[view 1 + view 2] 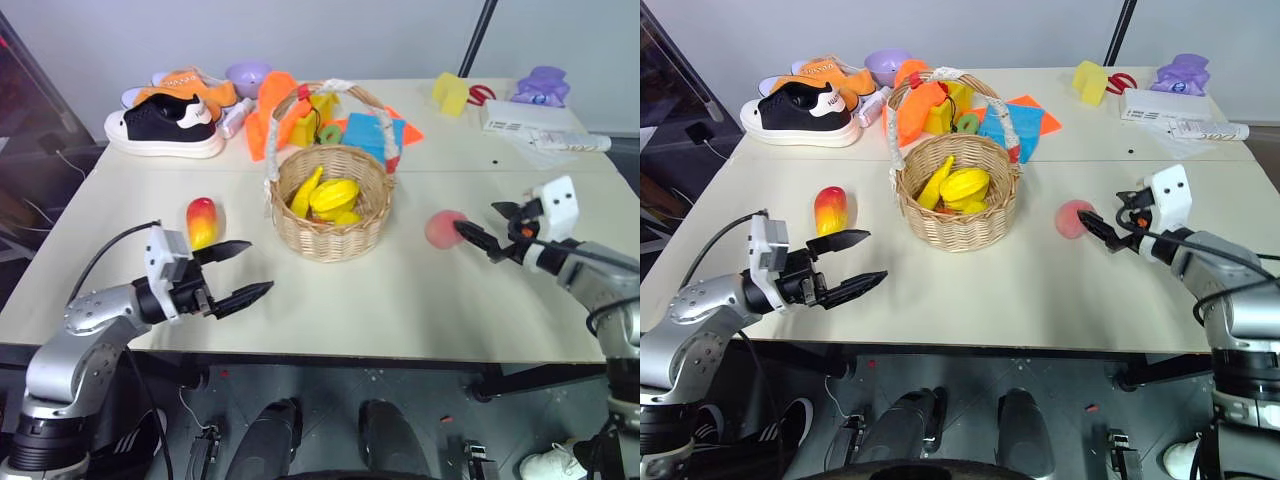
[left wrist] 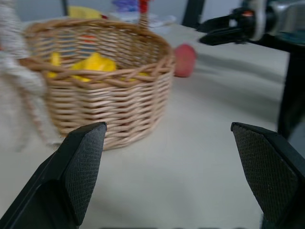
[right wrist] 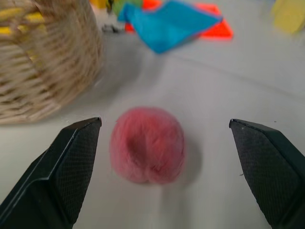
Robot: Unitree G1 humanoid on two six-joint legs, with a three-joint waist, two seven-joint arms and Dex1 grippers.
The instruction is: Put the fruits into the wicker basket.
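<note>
A round wicker basket [image 1: 332, 205] holding yellow fruits [image 1: 330, 197] sits mid-worktop [image 1: 400, 300]. One red-and-yellow mango [image 1: 201, 221] lies to its left, one pink peach [image 1: 443, 229] to its right, both outside it. Behind it are two shoes [image 1: 170, 115], a purple bowl [image 1: 248, 75] and coloured cloths [image 1: 375, 130]. The left pincer [image 1: 235, 274] gapes empty near the mango; the right pincer [image 1: 488, 228] gapes empty just beside the peach.

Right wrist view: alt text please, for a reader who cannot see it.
A round pink-orange toy peach lies on the pale table between the right gripper's two open black fingers, untouched. The tan woven wicker basket stands beside it, with blue and orange cloths behind.
</note>
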